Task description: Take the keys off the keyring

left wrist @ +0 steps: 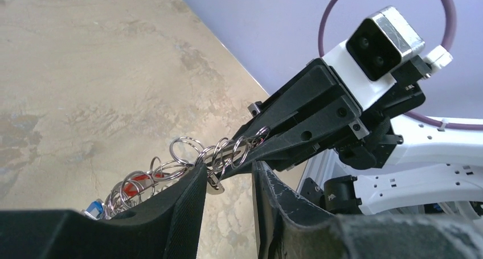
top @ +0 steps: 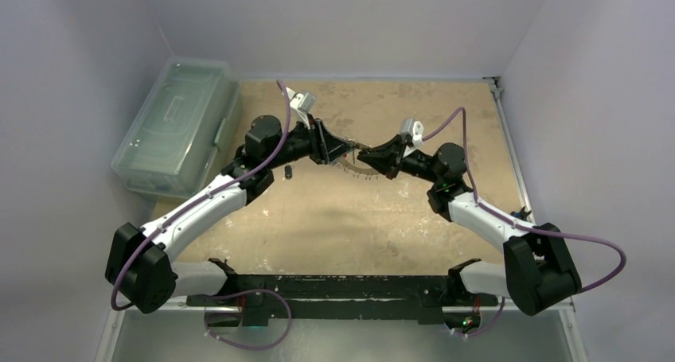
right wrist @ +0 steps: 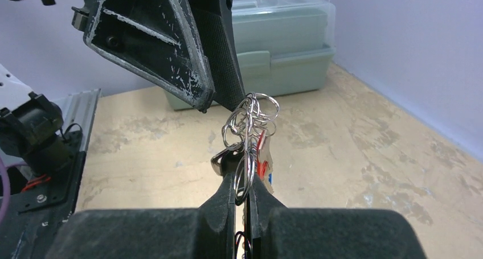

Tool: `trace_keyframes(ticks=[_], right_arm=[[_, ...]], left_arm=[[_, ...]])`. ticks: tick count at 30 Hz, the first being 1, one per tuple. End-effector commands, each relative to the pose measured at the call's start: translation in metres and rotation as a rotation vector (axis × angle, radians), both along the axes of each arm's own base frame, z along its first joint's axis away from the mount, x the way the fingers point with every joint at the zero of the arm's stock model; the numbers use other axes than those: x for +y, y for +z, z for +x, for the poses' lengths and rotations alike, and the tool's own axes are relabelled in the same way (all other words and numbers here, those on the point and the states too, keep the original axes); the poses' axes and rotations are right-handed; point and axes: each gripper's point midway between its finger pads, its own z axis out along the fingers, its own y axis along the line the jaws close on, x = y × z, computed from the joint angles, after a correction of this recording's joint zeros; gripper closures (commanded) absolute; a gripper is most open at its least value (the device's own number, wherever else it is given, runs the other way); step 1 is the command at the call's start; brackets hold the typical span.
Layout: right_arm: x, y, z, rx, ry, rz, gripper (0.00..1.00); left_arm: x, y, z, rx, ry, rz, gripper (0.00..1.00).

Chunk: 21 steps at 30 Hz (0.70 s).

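Right gripper (right wrist: pixel 242 184): fingers pressed together on the wire of the keyring (top: pixel 357 169), which it holds up off the table (top: pixel 358 227). Grip looks firm; the ring stands edge-on between the pads in the right wrist view.

Left gripper (left wrist: pixel 228 169): fingers parted with a clear gap, nothing pinched as far as I can see. Its tips sit right at the bunch of small split rings (left wrist: pixel 212 152). One finger edge touches the bunch, and a small metal piece hangs in the gap.

Keyring position: between the two grippers, mid-table and airborne. It runs from the right gripper's tips across to the left gripper's mouth. The keys (left wrist: pixel 135 186) trail off it below and to the side of the left fingers; red and blue heads are visible among the silvery ones.

Progress (judgement): early. The ring is crowded with keys. One small dark object (top: pixel 288 172) lies on the table just beside the left arm. It may be a freed key, but it is too small to tell. Nearly all of the removal is left.

Clear plastic box (top: pixel 179 123) sits at the far left, well apart from the work.
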Motion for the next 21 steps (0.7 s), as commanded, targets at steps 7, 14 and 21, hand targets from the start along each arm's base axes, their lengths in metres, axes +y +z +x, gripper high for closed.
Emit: trace_keyframes(ticks=[7,14,21], right_arm=[[0.007,0.034,-0.004,-0.188,-0.015,0.013,1.0],[0.008,0.035,-0.005,-0.167,0.002,0.021,1.0],[0.006,0.037,-0.006,-0.152,0.015,0.036,1.0]], left_arm=[[-0.006,-0.002,0.021,0.052,0.093,0.009,0.66],[-0.022,0.028,-0.011,-0.096,-0.115,-0.061,0.92],[-0.019,0.048,-0.03,-0.195,-0.19,-0.083,0.95]])
